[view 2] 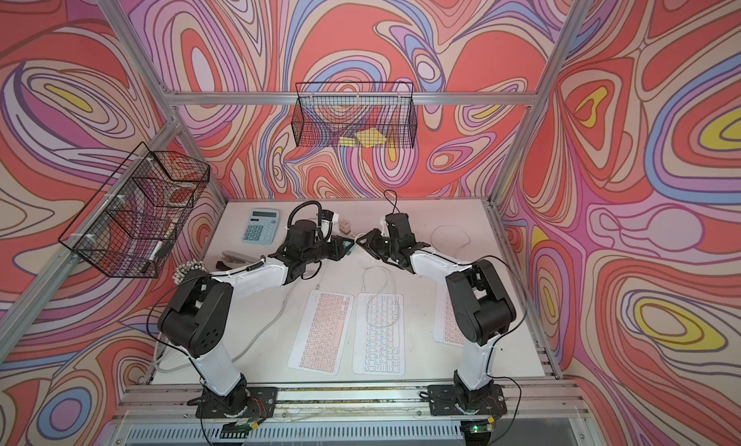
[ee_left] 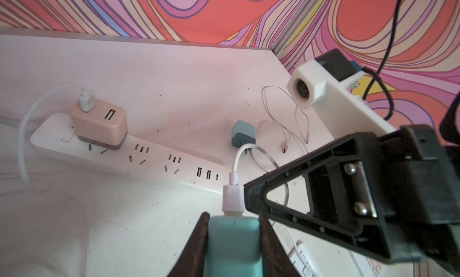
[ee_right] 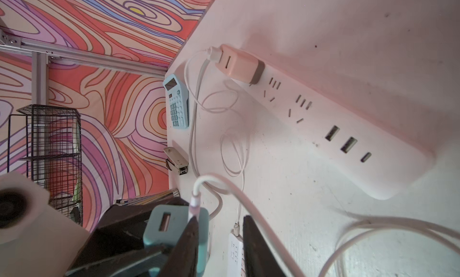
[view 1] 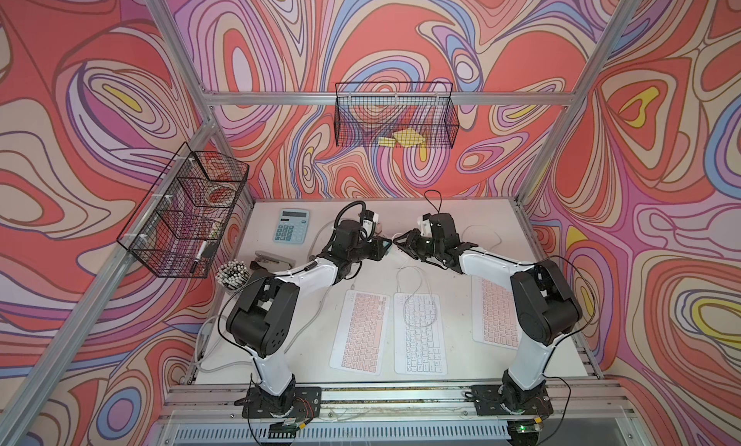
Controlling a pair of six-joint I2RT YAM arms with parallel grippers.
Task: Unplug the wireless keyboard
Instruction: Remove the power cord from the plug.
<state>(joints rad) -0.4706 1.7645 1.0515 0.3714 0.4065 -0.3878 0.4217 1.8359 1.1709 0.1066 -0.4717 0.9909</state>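
Left arm: elbow bent, forearm reaching inward over the table.
Left gripper [view 1: 385,247]: clamped on the teal charger [ee_left: 232,248].
Right gripper [ee_right: 221,219]: jaws apart, straddling the cable [ee_right: 239,192].
White keyboard [view 1: 420,335]: flat on the table, centre, cable looped over it.

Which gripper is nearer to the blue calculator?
Left. The left gripper, shut on the teal charger, sits on the side toward the calculator; the right gripper faces it from beyond the charger, by its white plug.
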